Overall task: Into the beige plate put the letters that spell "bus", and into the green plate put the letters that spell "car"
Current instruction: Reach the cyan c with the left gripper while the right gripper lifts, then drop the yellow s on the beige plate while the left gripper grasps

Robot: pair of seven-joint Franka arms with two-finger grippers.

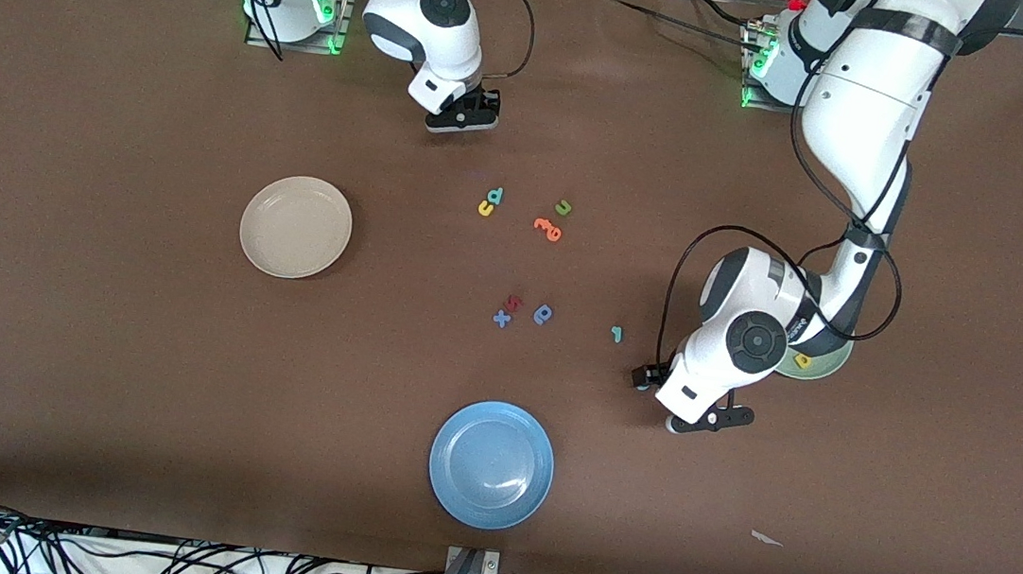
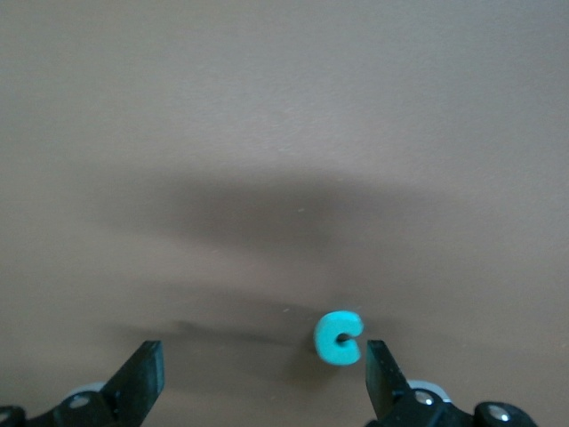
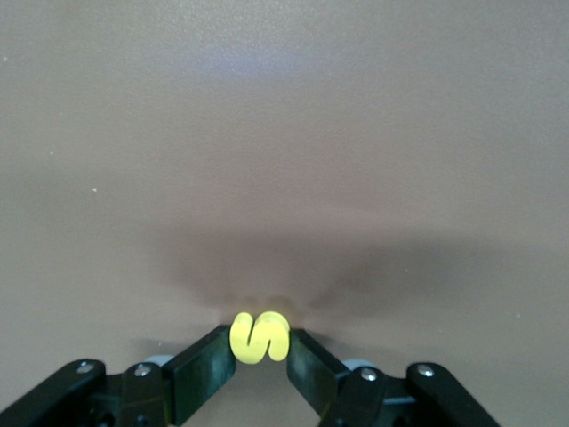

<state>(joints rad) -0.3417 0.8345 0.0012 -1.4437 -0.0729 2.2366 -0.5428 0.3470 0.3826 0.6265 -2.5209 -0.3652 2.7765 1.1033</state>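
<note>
Yellow foam first: your right gripper (image 3: pixel 260 351), low over the table near the right arm's base, has its jaws pinched against both sides of the s (image 3: pixel 260 337). Contact is made; whether the s is off the table cannot be told.

Your left gripper (image 2: pixel 265 378) stands wide, holding nothing, low over the table beside the green plate (image 1: pixel 831 363). The c (image 2: pixel 338 338) lies below its jaws but nearer 1 finger (image 2: pixel 380 374), well off centre.

Placement so far:
- Green plate: 1 yellow letter (image 1: pixel 802 360) in it, likely the a; the left arm covers much of the plate.
- Beige plate (image 1: pixel 259 246): nothing in it.
- Yellow u (image 1: pixel 485 209) and teal b (image 1: pixel 495 195) touch each other mid-table.
- Teal r (image 1: pixel 617 334) lies alone, between the middle cluster and the left arm.
- Green u (image 1: pixel 563 207), orange letter (image 1: pixel 548 228), blue x (image 1: pixel 501 318) and the darker blue letter (image 1: pixel 544 313) are decoys.

Risks, in my judgement:
1. Closing on the off-centre c could push or flip it instead of seating it.
2. The s is soft and narrow; a hard pinch may squeeze it out.
3. Picking the u could drag the b along.
4. You could confuse the 2 u letters; only the yellow belongs.
</note>
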